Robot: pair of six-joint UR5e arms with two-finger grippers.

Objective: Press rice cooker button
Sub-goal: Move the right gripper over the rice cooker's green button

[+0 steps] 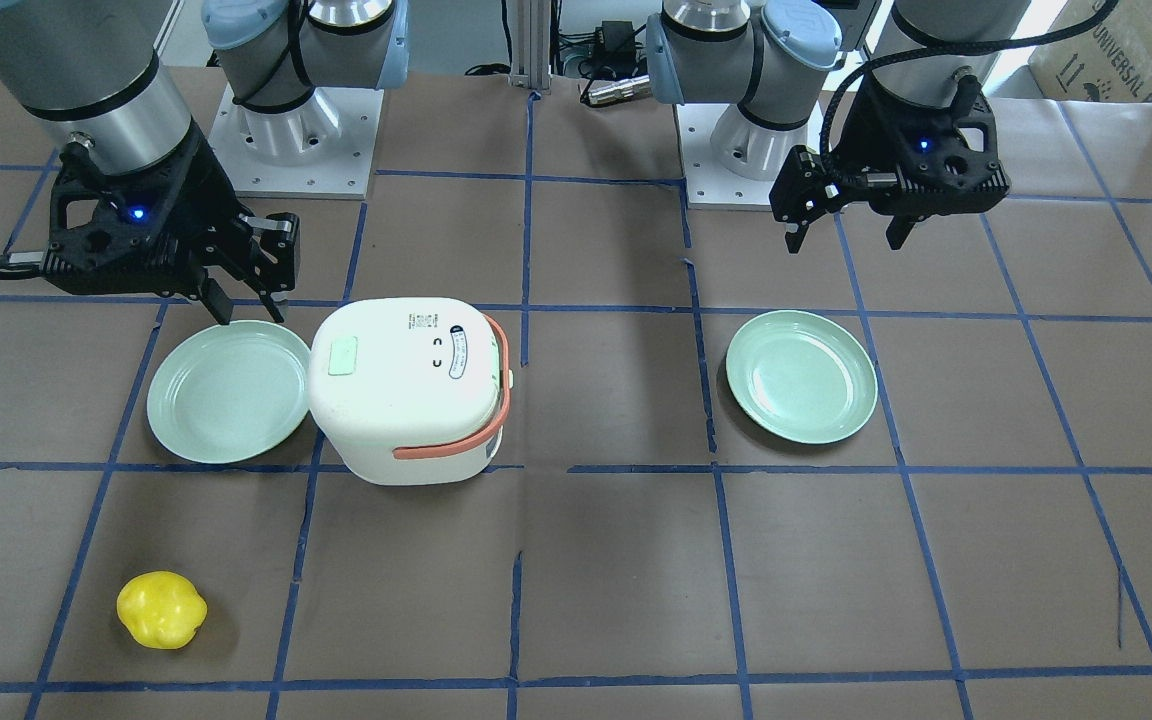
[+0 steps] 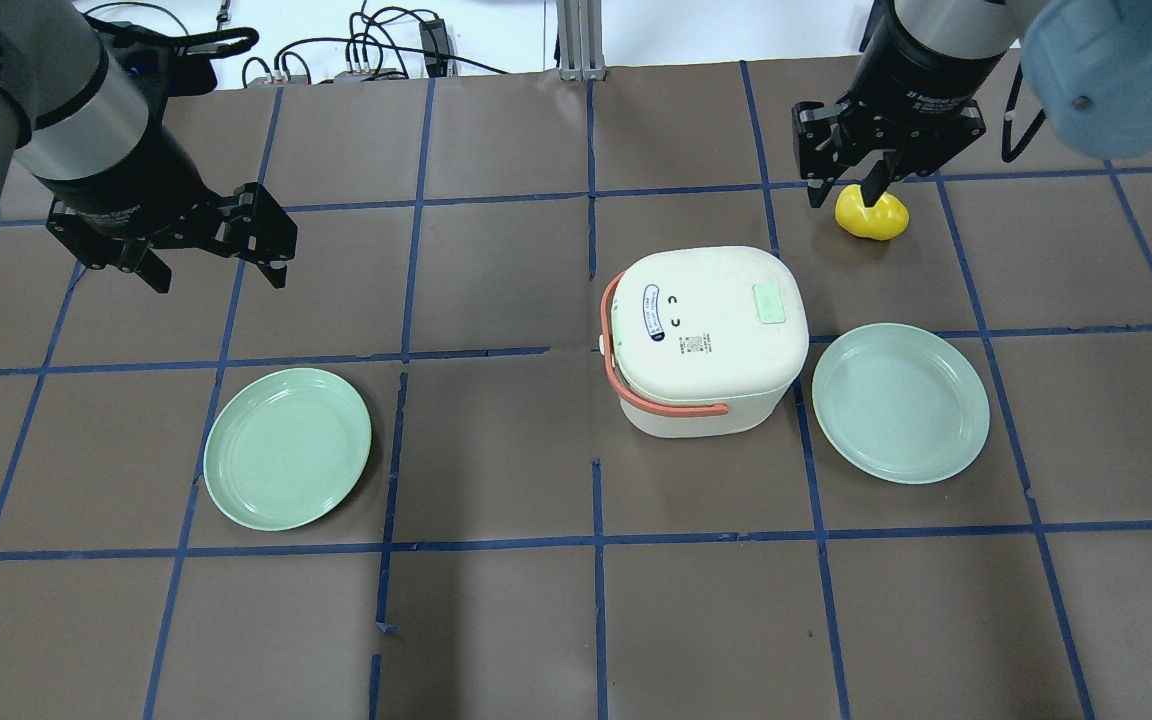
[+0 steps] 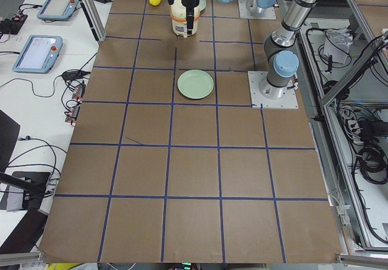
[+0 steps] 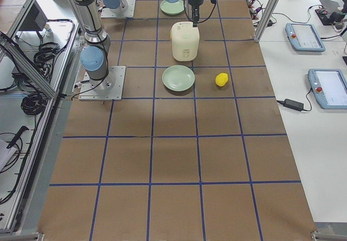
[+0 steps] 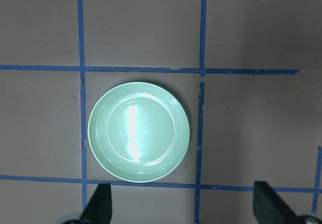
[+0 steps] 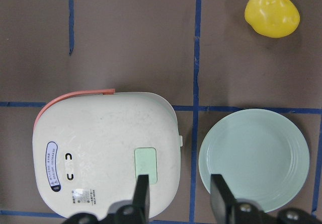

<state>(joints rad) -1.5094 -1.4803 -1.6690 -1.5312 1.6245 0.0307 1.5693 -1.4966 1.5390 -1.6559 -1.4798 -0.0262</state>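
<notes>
The white rice cooker (image 1: pixel 406 390) stands with its lid down and its coral handle toward the table's middle; it also shows in the overhead view (image 2: pixel 701 340) and the right wrist view (image 6: pixel 105 153). The pale mint button (image 1: pixel 343 356) sits at the lid's edge nearest a plate, also in the overhead view (image 2: pixel 769 302) and the right wrist view (image 6: pixel 145 166). My right gripper (image 1: pixel 248 308) is open and empty, up in the air beside the cooker's button side; its fingers (image 6: pixel 142 194) are still well higher than the button. My left gripper (image 1: pixel 846 240) is open and empty, far from the cooker.
A mint-green plate (image 1: pixel 229 390) lies right beside the cooker's button side. A second plate (image 1: pixel 801 376) lies under my left gripper's side (image 5: pixel 139 132). A yellow lumpy object (image 1: pixel 161 609) lies on the table past the first plate.
</notes>
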